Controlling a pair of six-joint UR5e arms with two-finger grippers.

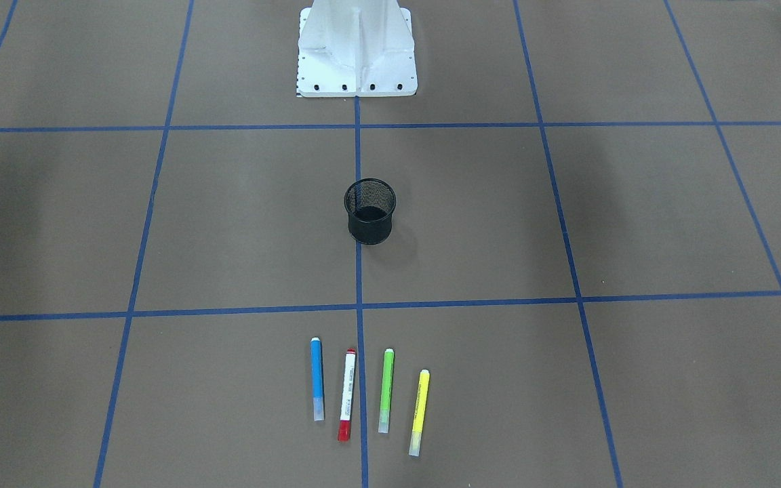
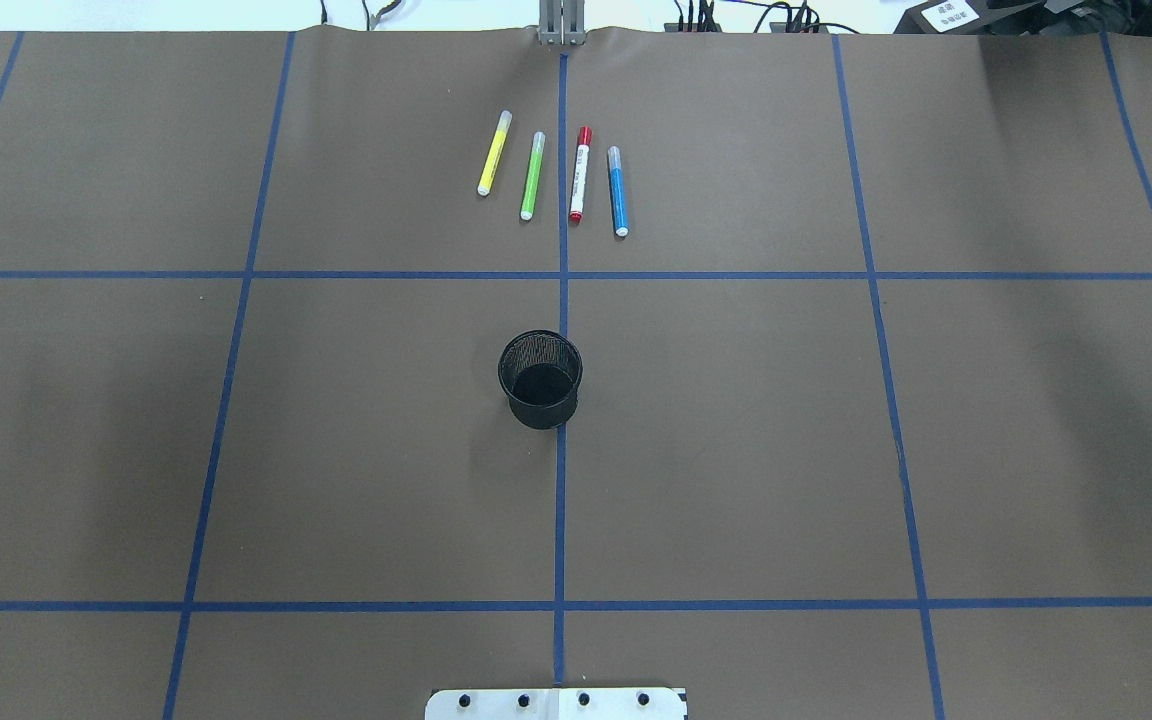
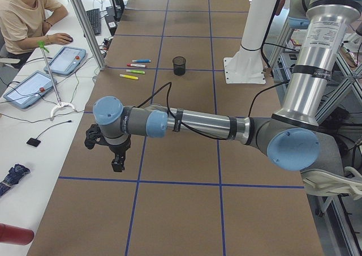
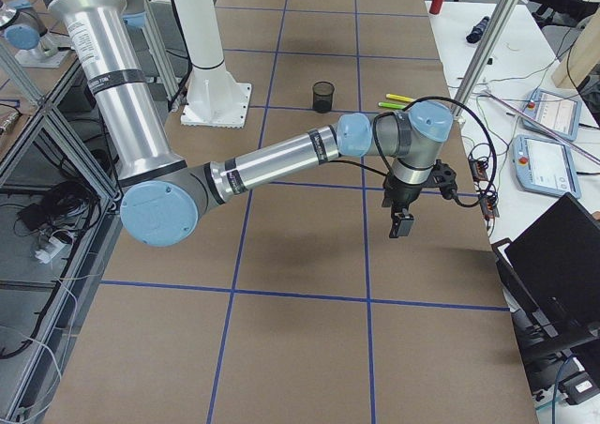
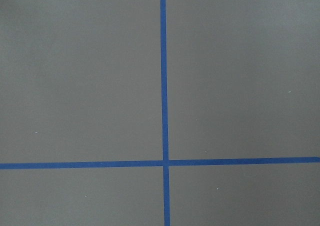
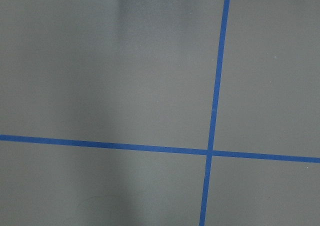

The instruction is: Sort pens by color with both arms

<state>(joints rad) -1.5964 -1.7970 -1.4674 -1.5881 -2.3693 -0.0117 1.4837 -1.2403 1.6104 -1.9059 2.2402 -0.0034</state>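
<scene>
Pedestal base in white metal with a bolted foot plate (image 2: pixel 556 703) sits at the near edge of the brown paper-covered table with its blue tape grid (image 2: pixel 836 450), right on the centre tape line.

Left grey-and-silver jointed arm with light-blue joint caps (image 3: pixel 198 123) reaches low over the table on the robot's left. Its black two-finger left gripper (image 3: pixel 117 164) points down above bare paper. It shows only in the side view, so I cannot tell whether the fingers are spread or closed. The matching right arm (image 4: pixel 281 161) mirrors it on the other side. The black right gripper (image 4: pixel 402 225) hangs the same way, and its finger state is likewise impossible to tell. Both wrist cams show only brown paper and a tape crossing.

Mid-table, approx. on the centre line, a round black wire-mesh cup (image 2: pixel 540 380) stands upright.

Farthest out, near the table's far edge, the four pens lie flat in a row, roughly parallel and not touching. From the robot's left they run:
- slim yellow marker with pale cap (image 2: pixel 494 153) (tilted a little)
- slim green marker with pale cap (image 2: pixel 532 176)
- white-barrelled marker with red ends (image 2: pixel 579 175), just right of the centre line
- slim blue marker with pale cap (image 2: pixel 617 191)

The pale caps point away from the robot. Both grippers are well apart from the pens.
</scene>
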